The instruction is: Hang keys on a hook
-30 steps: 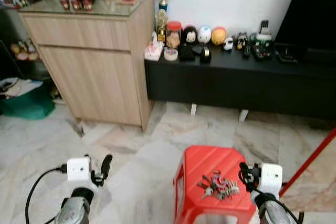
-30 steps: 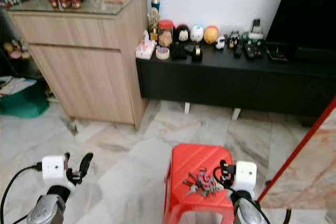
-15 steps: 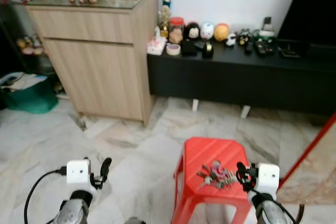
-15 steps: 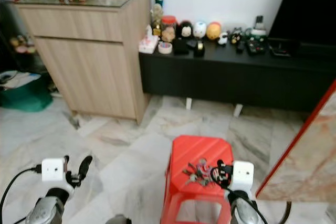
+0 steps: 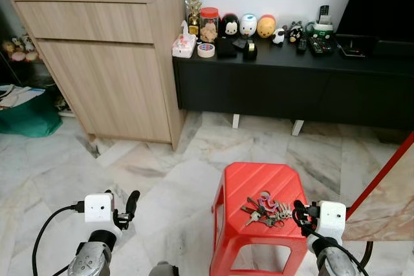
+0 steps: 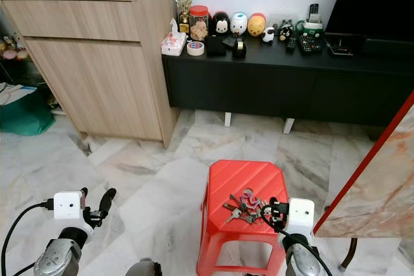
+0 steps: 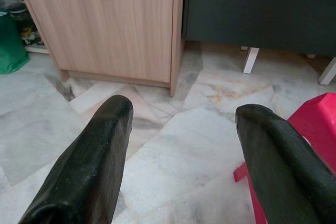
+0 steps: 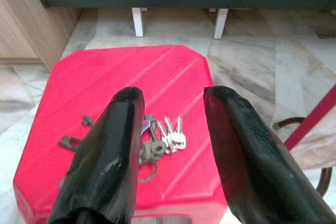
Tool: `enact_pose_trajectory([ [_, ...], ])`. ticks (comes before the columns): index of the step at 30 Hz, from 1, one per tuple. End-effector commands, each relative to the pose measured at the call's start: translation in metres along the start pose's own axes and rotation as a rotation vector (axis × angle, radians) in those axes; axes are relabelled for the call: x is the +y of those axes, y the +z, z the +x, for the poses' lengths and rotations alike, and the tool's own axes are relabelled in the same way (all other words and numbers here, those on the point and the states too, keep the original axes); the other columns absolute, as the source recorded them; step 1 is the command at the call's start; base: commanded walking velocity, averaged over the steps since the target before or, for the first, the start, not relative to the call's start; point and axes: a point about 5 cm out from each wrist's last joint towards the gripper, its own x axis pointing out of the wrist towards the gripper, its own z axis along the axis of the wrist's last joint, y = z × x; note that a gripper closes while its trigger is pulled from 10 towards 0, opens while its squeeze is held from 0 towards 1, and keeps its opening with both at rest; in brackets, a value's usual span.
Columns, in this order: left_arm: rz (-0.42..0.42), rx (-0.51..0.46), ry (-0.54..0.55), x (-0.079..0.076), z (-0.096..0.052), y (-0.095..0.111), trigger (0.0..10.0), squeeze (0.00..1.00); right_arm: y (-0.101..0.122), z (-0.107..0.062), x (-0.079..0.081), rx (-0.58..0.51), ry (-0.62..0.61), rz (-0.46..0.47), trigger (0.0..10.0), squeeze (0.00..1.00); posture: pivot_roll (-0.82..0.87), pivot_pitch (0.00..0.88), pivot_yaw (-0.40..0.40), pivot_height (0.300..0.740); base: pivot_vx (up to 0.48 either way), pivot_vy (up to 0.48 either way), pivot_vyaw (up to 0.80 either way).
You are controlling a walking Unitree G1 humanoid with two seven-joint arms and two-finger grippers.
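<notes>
Currently, biggest first:
floor (image 5: 162,179): grey-white marble tiles, below both grippers
black console (image 5: 291,88): long and low, against the wall well ahead of both grippers; jar, round figurines, tape roll and remotes on top
wooden cabinet (image 5: 110,63): light wood with glass top, ahead of left gripper, touching the console's left end
red-edged panel (image 5: 388,192): leaning, just to the right of right gripper
green bag (image 5: 29,117): on floor far ahead-left of left gripper, beside the cabinet
red stool (image 5: 259,214): plastic, directly under and ahead of right gripper, well to the right of left gripper
left gripper (image 7: 178,145): fingers wide apart, holding nothing; low over bare floor, aimed at cabinet base
right gripper (image 8: 170,129): fingers apart, nothing between them; hovering over the stool's near right part, not touching the keys
keys (image 5: 265,210): loose bunch lying flat on stool top, just ahead-left of right gripper tips; silver blades fanned out, darker keys and a purple tag in the pile
hook: cannot tell where
</notes>
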Motion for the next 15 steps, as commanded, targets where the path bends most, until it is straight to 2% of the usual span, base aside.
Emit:
enact_pose_trajectory([
  [1,0.011,0.010,0.000,0.0009,-0.0017,-0.0005,10.0,0.00,-0.0012,-0.0007,-0.0018,0.006,-0.012,0.002,10.0,0.00,0.05,0.000,-0.018,0.648,0.000,0.000,0.00],
  [10,0.011,0.014,-0.002,0.0019,-0.0025,-0.0003,10.0,0.00,-0.0033,0.0011,0.0015,0.034,-0.003,-0.005,10.0,0.00,0.05,0.000,-0.010,0.648,0.000,0.000,0.00],
  [13,0.011,0.015,-0.006,0.0018,-0.0017,0.0001,10.0,0.00,-0.0020,0.0012,0.0025,0.017,-0.001,0.007,10.0,0.00,0.05,0.000,-0.001,0.625,0.000,0.000,0.00],
  [15,0.010,0.015,-0.007,0.0018,-0.0014,0.0002,10.0,0.00,-0.0006,0.0009,0.0030,0.001,0.006,0.012,10.0,0.00,0.05,0.000,0.000,0.625,0.000,0.000,0.00],
])
